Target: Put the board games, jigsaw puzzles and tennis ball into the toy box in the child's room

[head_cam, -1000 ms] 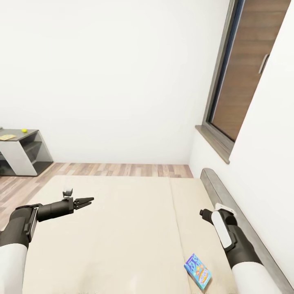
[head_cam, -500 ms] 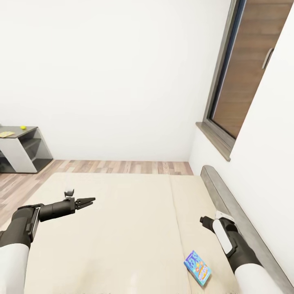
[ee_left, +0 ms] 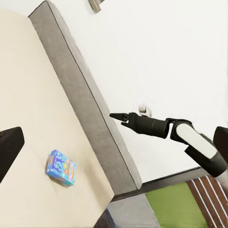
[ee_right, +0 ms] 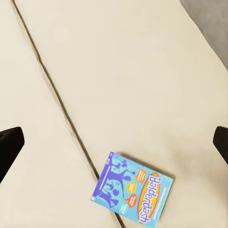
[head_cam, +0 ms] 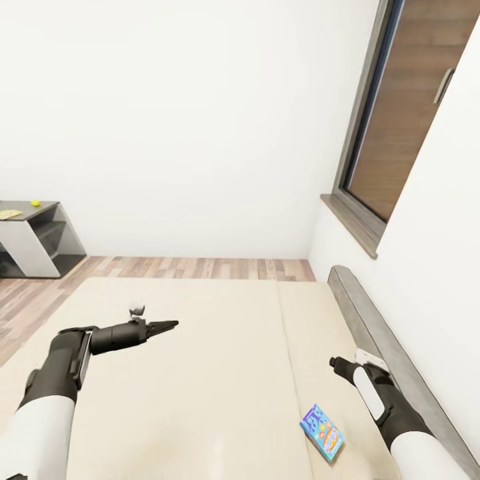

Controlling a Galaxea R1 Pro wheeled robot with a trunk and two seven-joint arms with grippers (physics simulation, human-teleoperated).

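A small blue board game (head_cam: 322, 433) (ee_left: 61, 167) (ee_right: 133, 187) lies flat on the cream bed (head_cam: 220, 373) beside the seam, close to the grey headboard. My right gripper (head_cam: 333, 363) (ee_left: 116, 118) hovers over the bed just beyond the game, open and empty. My left gripper (head_cam: 167, 325) reaches out over the bed's left half, far from the game, open and empty too. At the far left stands the table's dark grey section (head_cam: 41, 212), with the tennis ball (head_cam: 35, 203) and a flat yellowish jigsaw puzzle (head_cam: 8, 214) on top.
A grey padded headboard (head_cam: 373, 340) runs along the right wall under a window (head_cam: 400, 133). Wood-plank floor (head_cam: 200, 268) lies between the bed and the white back wall, reaching left to the table.
My left arm has reached further right over the bed. My right gripper has sunk a little lower. The head view has shifted slightly, so the table sits further left.
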